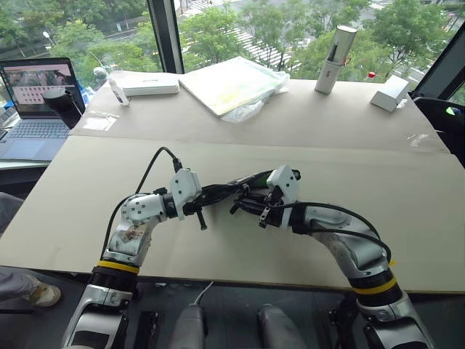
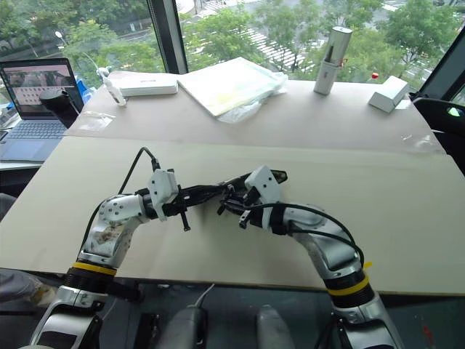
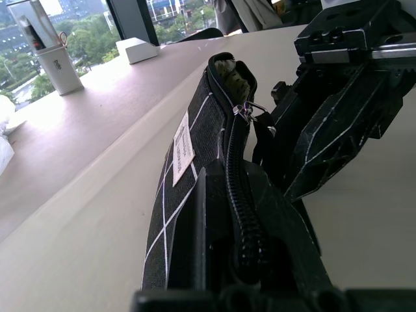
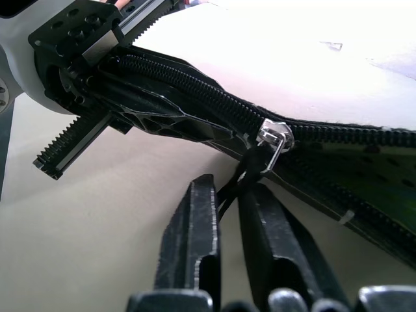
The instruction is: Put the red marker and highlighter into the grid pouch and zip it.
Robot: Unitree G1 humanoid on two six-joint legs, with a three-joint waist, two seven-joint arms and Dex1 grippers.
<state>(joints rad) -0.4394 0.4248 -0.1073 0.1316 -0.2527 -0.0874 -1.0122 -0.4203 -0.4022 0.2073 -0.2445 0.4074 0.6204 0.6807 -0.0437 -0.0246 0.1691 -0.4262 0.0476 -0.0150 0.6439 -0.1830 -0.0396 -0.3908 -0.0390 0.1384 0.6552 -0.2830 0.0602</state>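
The grid pouch (image 1: 280,177), black with white lines and a small white label (image 3: 183,146), is held on edge just above the table between both grippers. My left gripper (image 1: 211,195) is shut on its near end, fingers clamped along the zipper. My right gripper (image 4: 227,195) is closing on the black zipper pull strap (image 4: 242,177) just below the metal slider (image 4: 274,138). The slider sits partway along the zipper, and the pouch's far end gapes open, with something pale (image 3: 227,68) showing inside. The red marker is hidden, and I cannot tell whether the pale thing is the highlighter.
At the table's back stand a white box (image 1: 149,85), a plastic-wrapped flat pack (image 1: 232,83), a white upright holder (image 1: 336,58) and a small white box (image 1: 390,92). A laptop (image 1: 36,94) sits at the far left. A person's shoe (image 1: 40,294) shows below the table's left edge.
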